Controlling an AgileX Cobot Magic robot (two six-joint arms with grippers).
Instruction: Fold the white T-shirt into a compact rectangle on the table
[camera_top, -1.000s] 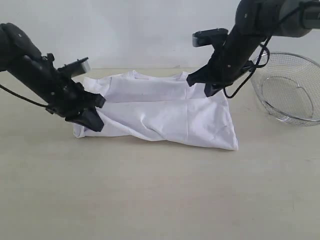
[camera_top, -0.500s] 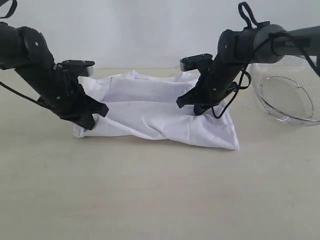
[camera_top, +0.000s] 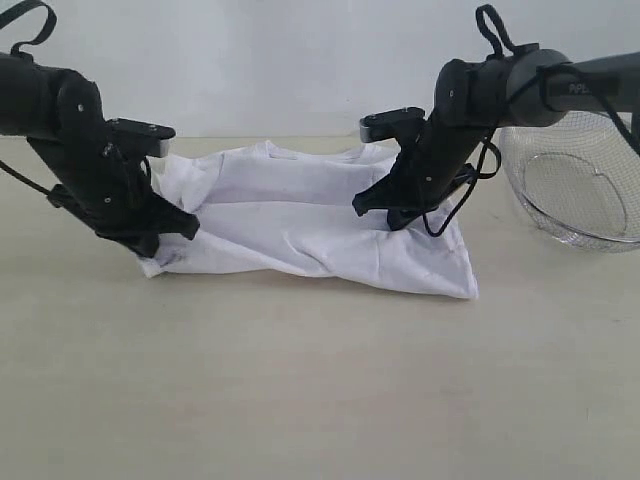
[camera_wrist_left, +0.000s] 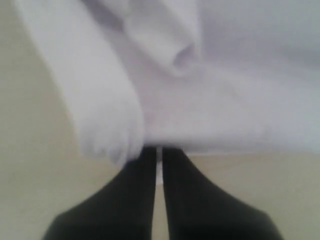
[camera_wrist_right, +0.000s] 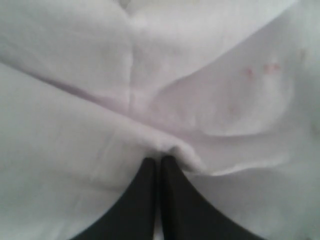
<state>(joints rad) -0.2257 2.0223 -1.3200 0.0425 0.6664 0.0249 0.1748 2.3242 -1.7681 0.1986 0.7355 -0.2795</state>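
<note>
Left gripper (camera_top: 160, 243) seemingly farther from basket (camera_top: 560, 232)

Bg: pale wall (camera_top: 250, 60); soft light

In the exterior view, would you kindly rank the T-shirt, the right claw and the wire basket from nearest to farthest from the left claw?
1. The T-shirt: left edge at the left claw.
2. The right claw: on the shirt, right of middle.
3. The wire basket: far right.

Left claw (camera_wrist_left: 159, 152), right claw (camera_wrist_right: 159, 162) — both pinched closed.
</note>
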